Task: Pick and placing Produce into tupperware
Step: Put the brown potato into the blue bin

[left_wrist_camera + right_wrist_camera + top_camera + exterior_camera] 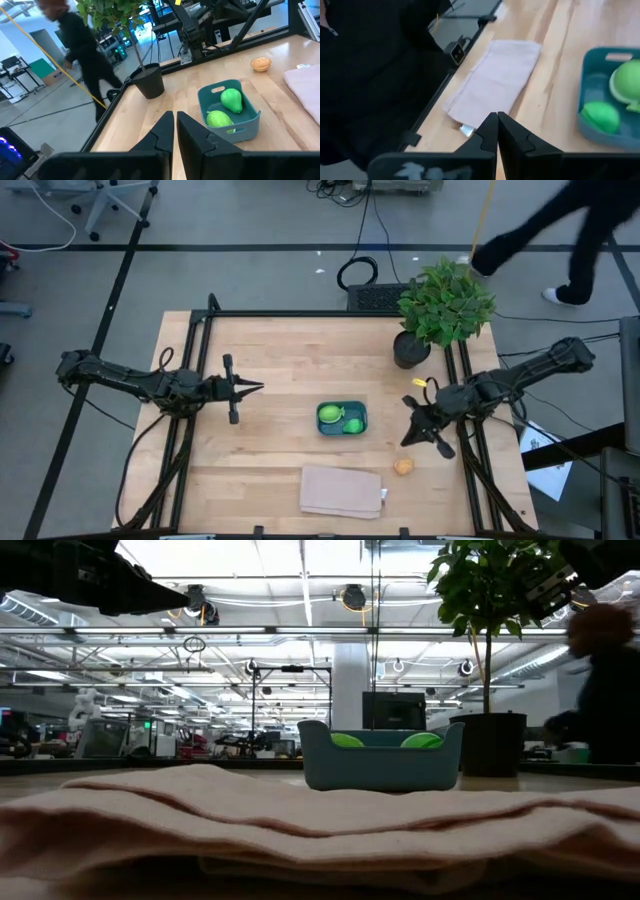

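Two green fruits (340, 418) sat in the centre tupperware (361, 420), the orange fruit (403, 467) lower right, while the left gripper (252, 388) and right gripper (408, 438) hung pinched together, empty.

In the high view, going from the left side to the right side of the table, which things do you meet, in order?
left gripper → tupperware with two green produce pieces → orange produce → right gripper.
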You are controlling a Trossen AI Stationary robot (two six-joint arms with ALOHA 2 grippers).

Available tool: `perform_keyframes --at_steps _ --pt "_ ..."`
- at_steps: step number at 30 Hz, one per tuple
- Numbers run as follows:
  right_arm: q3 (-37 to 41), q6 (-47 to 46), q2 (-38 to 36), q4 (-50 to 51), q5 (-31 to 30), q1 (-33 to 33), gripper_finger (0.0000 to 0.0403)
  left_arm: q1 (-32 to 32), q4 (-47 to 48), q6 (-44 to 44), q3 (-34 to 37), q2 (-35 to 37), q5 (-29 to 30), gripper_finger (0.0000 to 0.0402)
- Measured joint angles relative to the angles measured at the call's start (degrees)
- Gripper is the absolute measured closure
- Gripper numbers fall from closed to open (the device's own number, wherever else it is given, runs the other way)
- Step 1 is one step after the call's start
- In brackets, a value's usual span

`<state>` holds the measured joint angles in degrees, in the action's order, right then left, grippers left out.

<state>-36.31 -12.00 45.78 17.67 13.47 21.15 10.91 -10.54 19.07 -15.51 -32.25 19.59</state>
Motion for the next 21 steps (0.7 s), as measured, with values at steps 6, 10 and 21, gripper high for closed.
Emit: perform_keyframes --at_steps 6,10,21 --pt "-1.97 -4.78 5.15 1.55 -0.1 1.07 0.0385 0.0 0.0 0.0 0.0 0.0 0.0 0.0376" --pt "-3.16 -6.66 8.04 2.35 -0.11 1.7 0.0361 0.0 0.01 0.0 0.0 0.0 0.0 0.0376" --pt "-8.84 -7.99 13.25 8.01 -0.16 4.15 0.0303 -0.01 0.01 -0.29 0.0 0.0 0.0 0.0376"
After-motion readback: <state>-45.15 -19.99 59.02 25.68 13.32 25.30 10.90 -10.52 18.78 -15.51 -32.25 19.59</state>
